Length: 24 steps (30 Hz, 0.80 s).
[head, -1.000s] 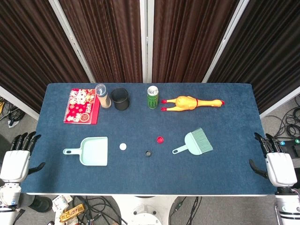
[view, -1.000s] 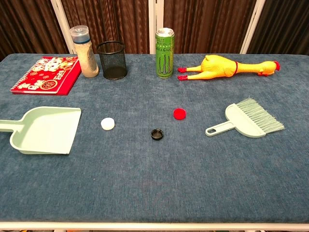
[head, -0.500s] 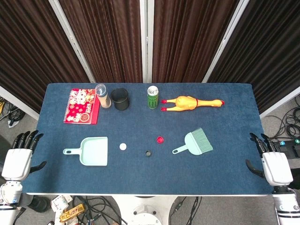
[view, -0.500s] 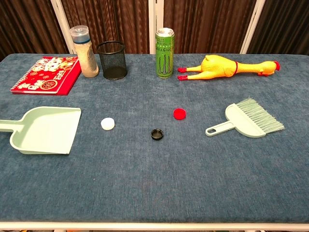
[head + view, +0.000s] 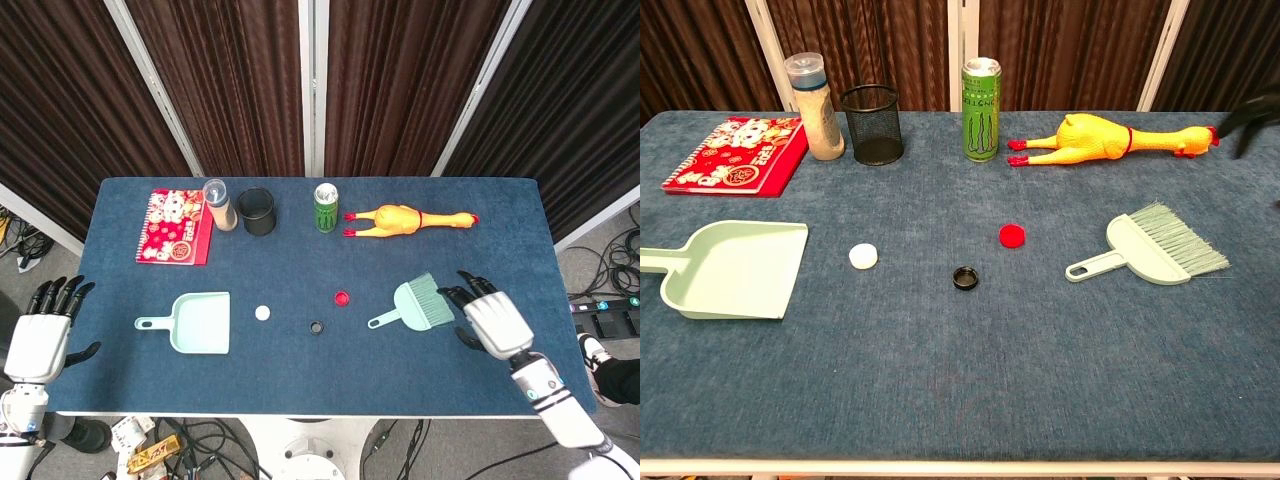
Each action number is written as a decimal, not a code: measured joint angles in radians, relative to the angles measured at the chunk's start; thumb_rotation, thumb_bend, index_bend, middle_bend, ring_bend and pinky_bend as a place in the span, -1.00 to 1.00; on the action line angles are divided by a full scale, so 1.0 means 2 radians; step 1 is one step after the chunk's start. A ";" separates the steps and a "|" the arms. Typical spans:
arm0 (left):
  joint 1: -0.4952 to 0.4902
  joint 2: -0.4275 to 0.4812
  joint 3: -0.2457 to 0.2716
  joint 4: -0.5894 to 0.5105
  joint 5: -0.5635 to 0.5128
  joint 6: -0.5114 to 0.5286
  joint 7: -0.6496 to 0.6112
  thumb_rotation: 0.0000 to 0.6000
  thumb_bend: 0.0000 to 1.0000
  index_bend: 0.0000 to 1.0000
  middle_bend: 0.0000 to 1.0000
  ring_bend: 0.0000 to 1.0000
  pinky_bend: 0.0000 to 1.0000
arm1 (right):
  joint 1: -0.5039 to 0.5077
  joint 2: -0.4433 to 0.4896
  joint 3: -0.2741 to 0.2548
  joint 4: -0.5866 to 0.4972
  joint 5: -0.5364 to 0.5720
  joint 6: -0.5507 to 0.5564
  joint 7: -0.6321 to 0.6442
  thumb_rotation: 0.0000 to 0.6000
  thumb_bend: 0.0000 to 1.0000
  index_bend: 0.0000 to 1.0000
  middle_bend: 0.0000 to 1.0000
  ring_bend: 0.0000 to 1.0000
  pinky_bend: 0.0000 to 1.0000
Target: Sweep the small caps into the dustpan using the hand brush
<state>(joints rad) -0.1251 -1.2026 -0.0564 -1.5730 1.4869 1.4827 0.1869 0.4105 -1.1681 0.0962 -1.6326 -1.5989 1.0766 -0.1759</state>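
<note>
The blue worktop [image 5: 300, 370] stands before dark curtains [image 5: 240, 80]. The dustpan [image 5: 197, 322] lies empty near the left, its handle pointing left. The brush [image 5: 420, 304] lies right of centre, bristles toward the far right. Between them sit 3 caps: white [image 5: 262, 312] just right of the dustpan, black [image 5: 316, 327] in the middle, red [image 5: 342, 297] nearest the brush, all apart from one another.

Along the far edge stand a red notebook [image 5: 174, 226], a capped bottle [image 5: 219, 204] holding pale grains, a black mesh cup [image 5: 256, 211] that looks empty, a green can [image 5: 326, 207] and a rubber chicken [image 5: 405, 218].

The right hand [image 5: 490, 320] hovers over the worktop just right of the brush, fingers apart, holding nothing. The left hand [image 5: 42, 340] hangs off the left edge, fingers apart.

The head view shows both hands whole; the chest view catches only dark fingers [image 5: 1252, 118] at its right edge.
</note>
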 measured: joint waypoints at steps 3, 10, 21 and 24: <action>0.000 0.001 0.001 -0.002 -0.001 -0.002 0.003 1.00 -0.87 -0.71 -0.79 -0.85 -0.79 | 0.018 -0.032 0.004 0.020 -0.003 -0.013 -0.047 1.00 -0.74 -0.42 -0.33 -0.84 -0.61; -0.001 0.001 0.000 -0.007 -0.002 -0.002 0.008 1.00 -0.87 -0.71 -0.79 -0.85 -0.79 | 0.053 -0.121 0.007 0.070 0.004 -0.037 -0.135 1.00 -0.78 -0.26 -0.28 -0.75 -0.54; -0.003 -0.002 0.001 -0.005 -0.008 -0.012 -0.003 1.00 -0.88 -0.71 -0.79 -0.85 -0.79 | 0.074 -0.222 -0.009 0.179 0.013 -0.047 -0.179 1.00 -0.78 -0.16 -0.19 -0.68 -0.48; -0.003 -0.003 0.002 -0.003 -0.009 -0.013 -0.005 1.00 -0.88 -0.71 -0.79 -0.85 -0.79 | 0.078 -0.242 -0.012 0.208 0.013 -0.045 -0.175 1.00 -0.80 -0.14 -0.16 -0.67 -0.48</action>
<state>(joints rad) -0.1307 -1.2095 -0.0531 -1.5785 1.4682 1.4567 0.1770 0.5665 -1.6529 0.0712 -1.2173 -1.5721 0.9874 -0.5252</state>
